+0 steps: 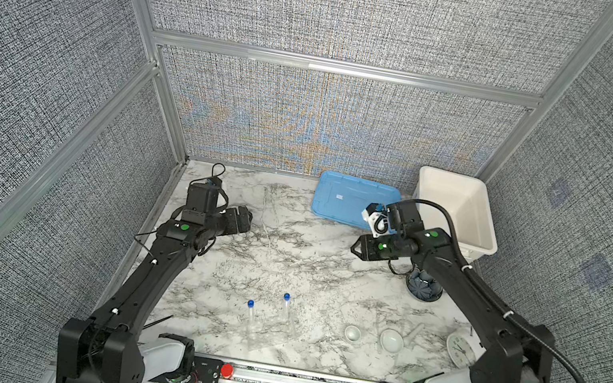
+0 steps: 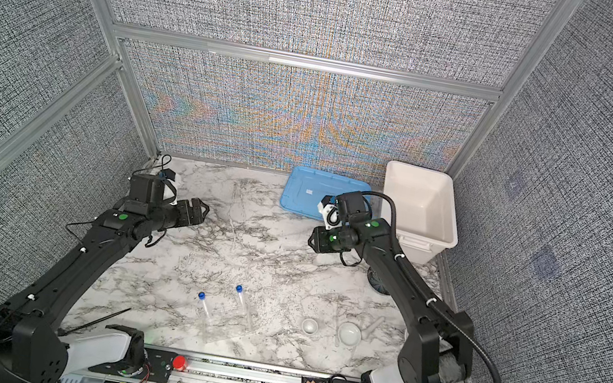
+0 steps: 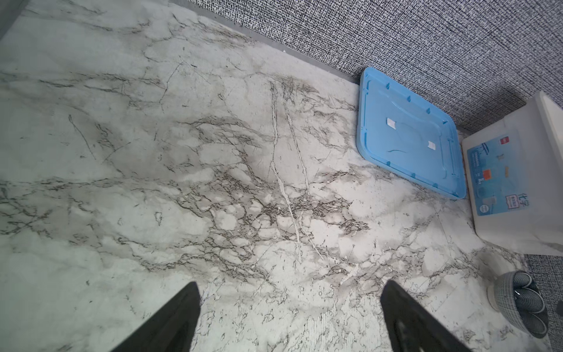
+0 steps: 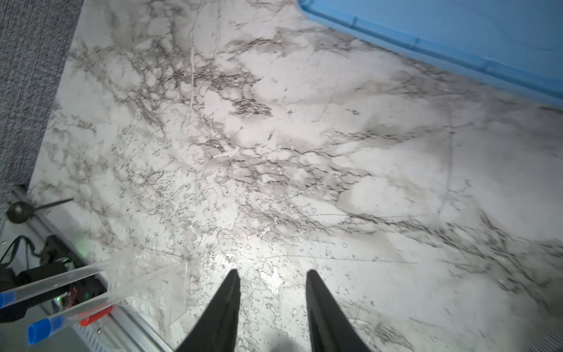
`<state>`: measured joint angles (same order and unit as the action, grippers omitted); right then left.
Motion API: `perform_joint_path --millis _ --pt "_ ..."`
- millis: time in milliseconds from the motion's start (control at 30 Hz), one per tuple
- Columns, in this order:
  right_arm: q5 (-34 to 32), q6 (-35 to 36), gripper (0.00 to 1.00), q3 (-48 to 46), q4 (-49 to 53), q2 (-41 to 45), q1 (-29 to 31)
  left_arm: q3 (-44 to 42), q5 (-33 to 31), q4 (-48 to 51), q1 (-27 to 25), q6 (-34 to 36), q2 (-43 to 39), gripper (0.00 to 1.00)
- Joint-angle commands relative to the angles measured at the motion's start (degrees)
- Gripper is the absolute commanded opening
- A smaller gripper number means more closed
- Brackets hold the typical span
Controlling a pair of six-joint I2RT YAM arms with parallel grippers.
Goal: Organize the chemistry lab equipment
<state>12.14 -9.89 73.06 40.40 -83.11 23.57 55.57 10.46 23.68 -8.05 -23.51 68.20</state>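
Observation:
Two slim clear tubes with blue caps (image 1: 251, 314) (image 1: 286, 309) stand tilted in a clear rack (image 4: 152, 283) near the table's front middle; they also show in a top view (image 2: 203, 306) (image 2: 244, 305). To their right sit two small white bowls (image 1: 352, 333) (image 1: 391, 340), with a short white pestle (image 1: 415, 333) just behind them. My left gripper (image 3: 291, 285) hovers open over bare marble at the back left (image 1: 248, 220). Over the marble near the blue lid, my right gripper (image 4: 272, 271) stands open with nothing between its fingers (image 1: 354, 247).
A blue lid (image 1: 337, 197) lies flat at the back, next to an open white bin (image 1: 457, 209) in the back right corner. A dark pleated cup (image 1: 423, 290) sits under the right arm. A round white clock (image 1: 459, 349) lies at the front right.

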Motion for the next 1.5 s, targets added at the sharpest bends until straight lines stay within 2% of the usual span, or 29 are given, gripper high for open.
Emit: perform_joint_path --millis 0,233,300,333,400,500,567,600,700,833,1000,1067,1133,1167,1333,1467 --pt "-9.5 -3.3 0.41 -2.7 -2.2 3.6 -0.5 0.1 0.0 -0.3 0.0 3.1 -0.2 0.93" --pt "-15.7 -5.6 0.42 -11.6 -3.1 11.9 -1.2 -1.6 1.1 -2.8 0.1 0.2 0.8 0.93" --pt "-17.0 -7.4 0.51 -13.0 -2.8 13.8 -2.1 -1.8 1.1 -4.0 0.0 -1.8 1.6 0.93" --pt "-15.5 -7.6 0.56 -13.3 -3.3 14.4 -3.1 -1.6 1.3 -4.3 0.0 -2.4 2.0 0.93" --pt "-11.6 -7.0 0.61 -13.1 -5.0 15.1 -5.6 -0.8 1.7 -4.7 0.1 -3.0 3.1 0.93" --pt "-11.9 -5.2 0.61 -9.1 -4.0 13.7 -8.6 0.2 3.0 -5.2 0.0 -4.1 5.1 0.93" --pt "-12.1 -3.8 0.61 -5.9 -3.8 12.2 -10.4 0.2 9.3 -8.7 -0.1 -3.4 7.0 0.91" --pt "-11.0 -3.1 0.61 -4.5 -4.3 11.0 -11.3 0.1 12.6 -10.8 -0.3 -3.8 8.2 0.89" --pt "-9.2 -2.2 0.61 -0.7 -6.2 6.8 -12.0 1.7 14.6 -11.9 -1.6 -6.8 12.2 0.88" --pt "-7.7 -5.0 0.58 1.0 -10.4 2.0 -10.5 8.4 14.3 -8.1 -4.6 -5.3 18.1 0.87" --pt "-6.5 -4.7 0.56 5.7 -14.8 -8.9 -6.7 14.6 11.9 -6.0 -6.0 -5.3 22.0 0.86" --pt "-3.2 -5.0 0.56 7.8 -18.6 -13.7 -6.2 15.8 10.8 -5.3 -5.9 -5.7 22.5 0.86" --pt "4.0 -5.3 0.58 9.1 -25.7 -18.4 -5.8 16.3 10.7 -5.0 -5.7 -5.7 22.8 0.86" --pt "5.3 -6.3 0.59 9.8 -29.2 -20.9 -5.4 16.6 10.9 -4.8 -5.5 -5.8 23.0 0.87" --pt "4.6 -6.2 0.67 24.1 -29.1 -34.9 -1.1 19.4 10.8 1.8 -3.9 -4.9 22.5 0.87" --pt "2.4 -7.9 0.7 34.7 -27.9 -45.5 1.4 17.4 4.3 5.6 -3.0 -5.1 18.6 0.87"
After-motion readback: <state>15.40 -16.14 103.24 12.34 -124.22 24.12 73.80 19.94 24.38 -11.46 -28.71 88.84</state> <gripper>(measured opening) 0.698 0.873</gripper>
